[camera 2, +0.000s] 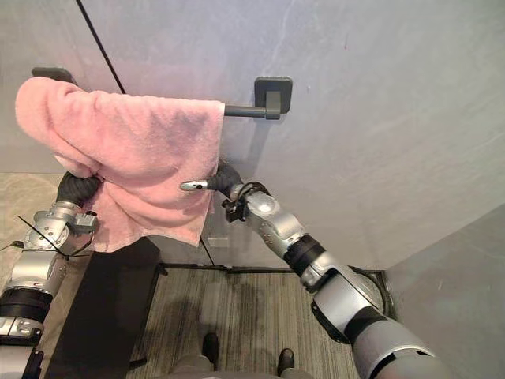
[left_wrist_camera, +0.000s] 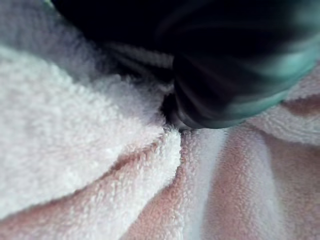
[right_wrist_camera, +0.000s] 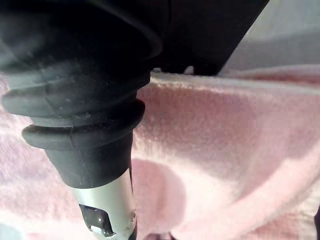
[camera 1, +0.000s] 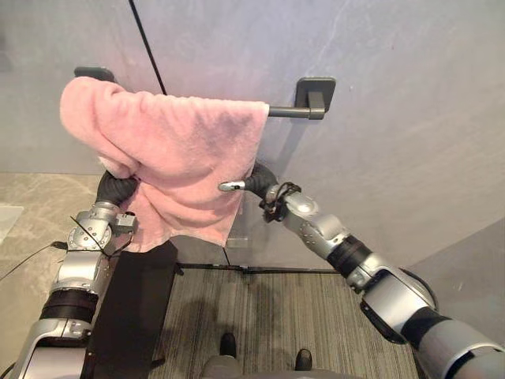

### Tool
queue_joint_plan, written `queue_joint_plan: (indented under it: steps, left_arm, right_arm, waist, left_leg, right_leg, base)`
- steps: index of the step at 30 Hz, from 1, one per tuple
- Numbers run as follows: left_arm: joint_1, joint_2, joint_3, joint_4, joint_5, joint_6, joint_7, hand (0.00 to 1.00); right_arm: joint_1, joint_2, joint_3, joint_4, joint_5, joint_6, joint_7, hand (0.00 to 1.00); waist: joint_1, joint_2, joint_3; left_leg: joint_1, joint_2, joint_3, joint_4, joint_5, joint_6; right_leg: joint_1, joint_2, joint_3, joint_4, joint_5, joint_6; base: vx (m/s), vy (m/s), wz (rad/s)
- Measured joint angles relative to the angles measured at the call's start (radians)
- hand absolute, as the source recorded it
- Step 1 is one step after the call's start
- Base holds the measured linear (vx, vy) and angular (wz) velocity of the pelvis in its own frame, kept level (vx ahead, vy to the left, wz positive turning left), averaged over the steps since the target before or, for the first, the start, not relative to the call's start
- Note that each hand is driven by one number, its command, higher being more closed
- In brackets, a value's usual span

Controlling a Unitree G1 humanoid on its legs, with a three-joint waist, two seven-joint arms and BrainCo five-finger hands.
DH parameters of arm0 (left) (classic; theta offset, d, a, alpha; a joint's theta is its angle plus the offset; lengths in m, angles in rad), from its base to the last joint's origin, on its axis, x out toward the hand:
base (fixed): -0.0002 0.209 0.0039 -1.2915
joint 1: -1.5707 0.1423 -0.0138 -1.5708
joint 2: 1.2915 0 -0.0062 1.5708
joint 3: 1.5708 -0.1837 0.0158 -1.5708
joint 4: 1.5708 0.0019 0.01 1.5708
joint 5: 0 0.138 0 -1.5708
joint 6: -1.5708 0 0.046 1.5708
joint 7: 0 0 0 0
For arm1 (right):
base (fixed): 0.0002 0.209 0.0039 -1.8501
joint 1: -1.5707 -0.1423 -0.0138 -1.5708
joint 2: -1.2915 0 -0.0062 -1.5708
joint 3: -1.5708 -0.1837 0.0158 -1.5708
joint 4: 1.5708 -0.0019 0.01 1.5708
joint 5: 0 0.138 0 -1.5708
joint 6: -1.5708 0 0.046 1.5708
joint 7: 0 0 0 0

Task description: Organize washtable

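A pink towel (camera 1: 173, 150) hangs bunched over a dark towel bar (camera 1: 288, 111) on the grey wall. It covers the bar's left part and leaves the right end and its bracket (camera 1: 316, 93) bare. My left hand (camera 1: 117, 189) reaches up under the towel's left side, its fingers buried in the cloth (left_wrist_camera: 75, 150). My right hand (camera 1: 254, 181) is at the towel's right edge below the bar. Its thumb (camera 1: 231, 186) lies across the front of the cloth and the fingers sit behind it, open around the edge. Up close, a silver finger (right_wrist_camera: 107, 205) rests against the towel (right_wrist_camera: 225, 140).
A dark flat panel (camera 1: 134, 308) stands at the lower left below the towel. Striped grey flooring (camera 1: 300, 316) runs along the wall's foot. A beige stone surface (camera 1: 31, 213) lies at the far left. A thin black line (camera 1: 148, 43) runs down the wall above the towel.
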Motion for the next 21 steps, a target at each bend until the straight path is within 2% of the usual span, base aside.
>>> queue_joint_plan:
  steps: [1,5,10,12,14,16,18,20,21]
  left_arm:
    - [0.000,0.000,0.000,0.000,-0.001,0.000,0.009,1.00]
    - [-0.008,0.000,-0.003,0.000,-0.009,0.000,0.011,1.00]
    - [-0.029,-0.003,-0.022,-0.006,-0.009,0.000,0.029,1.00]
    - [-0.029,-0.015,-0.021,-0.022,-0.009,0.000,0.030,1.00]
    - [-0.029,-0.034,-0.021,-0.029,-0.008,0.002,0.027,1.00]
    - [-0.029,-0.038,-0.020,-0.029,-0.006,0.013,0.029,1.00]
    - [-0.012,-0.032,0.034,-0.056,-0.001,0.015,0.016,1.00]
    - [0.009,-0.006,0.057,-0.108,-0.011,0.010,-0.001,1.00]
    - [0.022,0.035,0.058,-0.159,-0.027,0.007,-0.044,1.00]
  right_arm:
    - [-0.012,0.019,0.000,0.005,-0.008,0.000,-0.003,1.00]
    - [-0.053,0.075,0.003,0.027,-0.025,-0.010,-0.004,1.00]
    - [-0.070,0.081,-0.003,0.026,-0.090,-0.030,-0.018,1.00]
    - [-0.072,0.078,-0.044,0.022,-0.125,-0.035,-0.031,1.00]
    - [-0.073,0.059,-0.115,0.015,-0.150,-0.039,-0.051,1.00]
    - [-0.067,0.035,-0.126,0.005,-0.161,-0.039,-0.046,1.00]
    - [-0.015,-0.023,-0.150,-0.083,-0.164,-0.039,-0.041,1.00]
    - [0.010,-0.044,-0.167,-0.121,-0.164,-0.039,-0.041,1.00]
    - [0.031,-0.052,-0.186,-0.140,-0.165,-0.040,-0.042,1.00]
  waist:
    - [0.001,0.003,0.002]
    - [0.000,0.007,0.004]
    - [-0.003,0.010,0.006]
    - [-0.004,0.013,0.008]
    - [-0.006,0.018,0.011]
    - [-0.010,0.019,0.012]
    - [-0.009,0.021,0.012]
    - [-0.009,0.022,0.012]
    - [-0.008,0.025,0.011]
  left_leg:
    - [-0.001,0.000,-0.002,0.000,0.001,0.000]
    - [-0.005,0.000,-0.006,0.000,0.001,0.000]
    - [-0.010,-0.001,-0.008,0.000,0.001,-0.001]
    - [-0.010,0.000,-0.007,0.000,0.001,-0.001]
    - [-0.009,-0.001,-0.006,0.000,0.001,-0.001]
    - [-0.007,-0.001,-0.004,0.000,0.001,-0.001]
    - [-0.002,-0.001,-0.004,0.000,0.001,-0.001]
    - [0.000,-0.001,-0.003,0.000,0.001,-0.001]
    - [0.004,-0.001,-0.002,0.000,0.001,-0.001]
  right_leg:
    - [0.000,0.000,-0.001,0.000,0.000,0.000]
    - [0.000,0.000,-0.006,-0.003,0.000,0.000]
    - [0.000,0.000,-0.010,-0.009,0.001,-0.001]
    - [0.000,0.000,-0.010,-0.010,0.001,-0.001]
    - [0.001,0.000,-0.009,-0.011,0.001,-0.001]
    - [0.001,0.000,-0.007,-0.010,0.002,-0.002]
    - [0.005,0.000,-0.006,-0.010,0.002,-0.001]
    - [0.006,0.000,-0.006,-0.010,0.002,-0.001]
    - [0.009,0.000,-0.005,-0.009,0.002,-0.001]
  base:
    - [-0.01,0.000,0.05]
    - [0.00,0.000,0.02]
    - [0.00,-0.001,0.02]
    - [0.00,0.000,0.00]
    - [0.00,0.000,0.00]
    - [0.00,0.000,-0.02]
    - [-0.01,0.000,-0.02]
    - [0.00,0.000,0.00]
    - [0.00,0.000,0.00]
